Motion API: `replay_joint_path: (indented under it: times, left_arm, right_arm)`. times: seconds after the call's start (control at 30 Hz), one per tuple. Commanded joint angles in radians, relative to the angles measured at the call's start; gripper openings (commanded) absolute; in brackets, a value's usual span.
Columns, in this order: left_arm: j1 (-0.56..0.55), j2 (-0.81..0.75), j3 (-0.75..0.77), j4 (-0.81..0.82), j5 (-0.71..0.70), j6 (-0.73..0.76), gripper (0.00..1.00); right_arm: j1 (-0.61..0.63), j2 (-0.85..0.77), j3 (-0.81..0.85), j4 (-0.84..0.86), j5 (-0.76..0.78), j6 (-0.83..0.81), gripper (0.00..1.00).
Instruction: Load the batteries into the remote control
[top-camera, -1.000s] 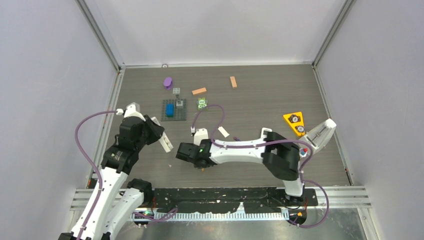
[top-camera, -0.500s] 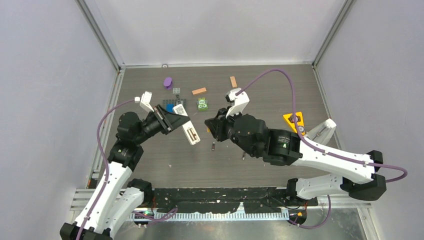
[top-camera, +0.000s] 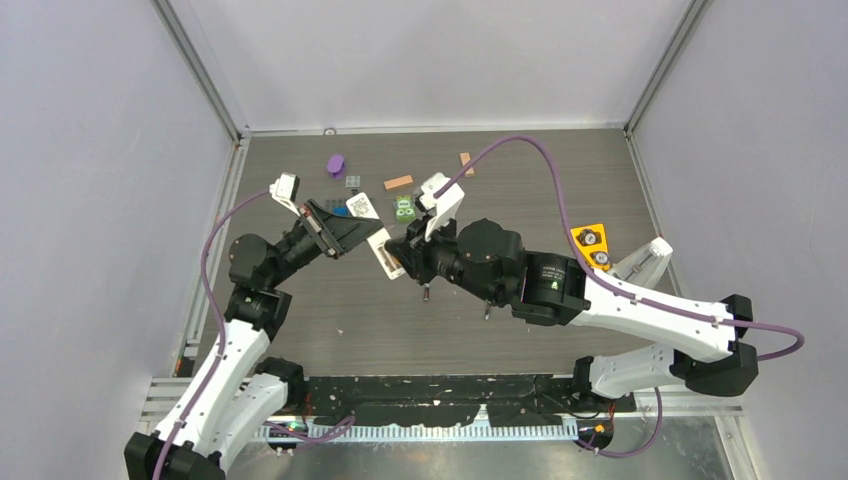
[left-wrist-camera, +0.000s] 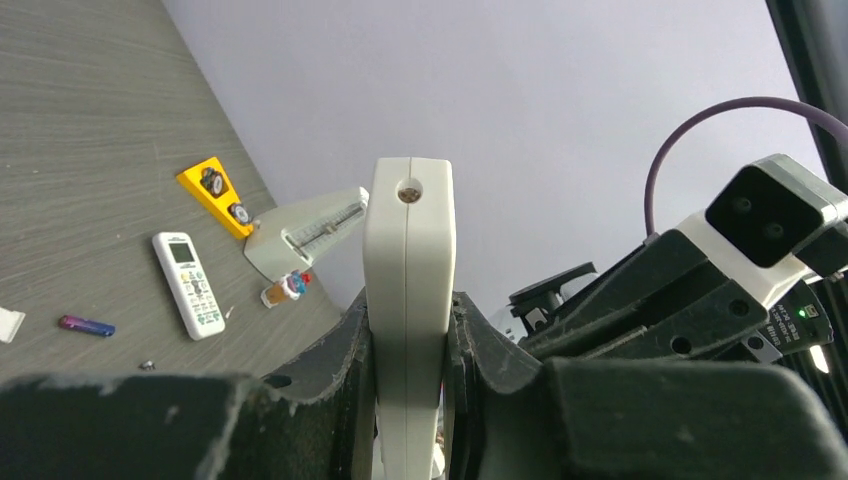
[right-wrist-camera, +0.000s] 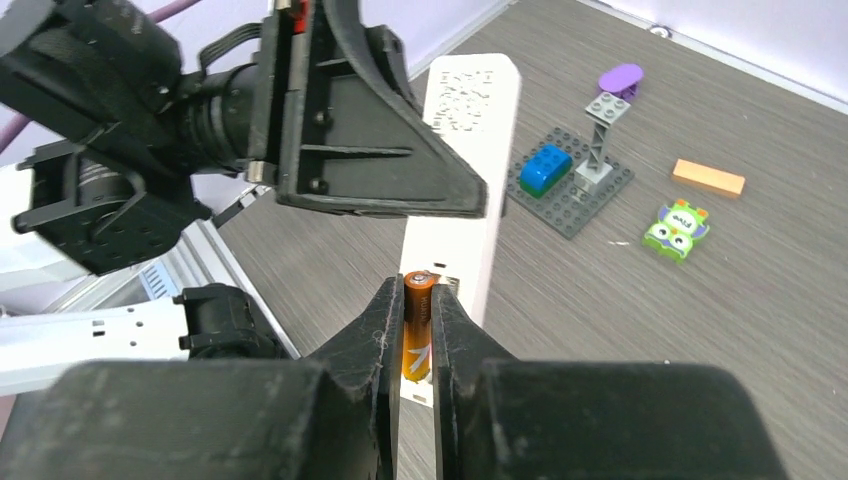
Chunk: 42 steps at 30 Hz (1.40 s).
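The left gripper (left-wrist-camera: 408, 325) squeezes the sides of the white remote control (left-wrist-camera: 408, 230) and holds it up over the middle of the table (top-camera: 520, 180). The right gripper (right-wrist-camera: 420, 298) is nearly closed, pinching an orange battery (right-wrist-camera: 417, 345) whose tip is right at the remote's back. A dark battery (top-camera: 427, 293) lies on the table, just nearer.

The worktop (top-camera: 650, 170) is matt grey with a wood-grain finish. The remote control (left-wrist-camera: 408, 260) is smooth off-white plastic with a soft sheen. The orange battery (right-wrist-camera: 418, 335) has a glossy wrap and a shiny metal end. The fingers (right-wrist-camera: 370, 345) of the right hand (right-wrist-camera: 418, 290) and left hand (left-wrist-camera: 408, 325) are matt black plastic, faintly grainy.
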Motion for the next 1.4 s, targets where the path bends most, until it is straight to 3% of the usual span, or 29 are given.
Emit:
replay_joint_path:
  times: [0.0,0.53,1.37]
  left_arm:
    - [-0.004,0.041,-0.002,0.180,0.020,-0.056,0.00]
    - [-0.004,0.125,-0.007,0.283,0.041,-0.093,0.00]
    - [-0.002,0.185,0.014,0.323,-0.002,-0.084,0.00]
  right_arm:
    - [-0.013,0.023,0.050,0.074,-0.064,-0.066,0.11]
    - [-0.141,0.085,0.002,0.152,-0.173,-0.085,0.11]
    - [-0.183,0.125,0.009,0.032,-0.229,-0.030,0.11]
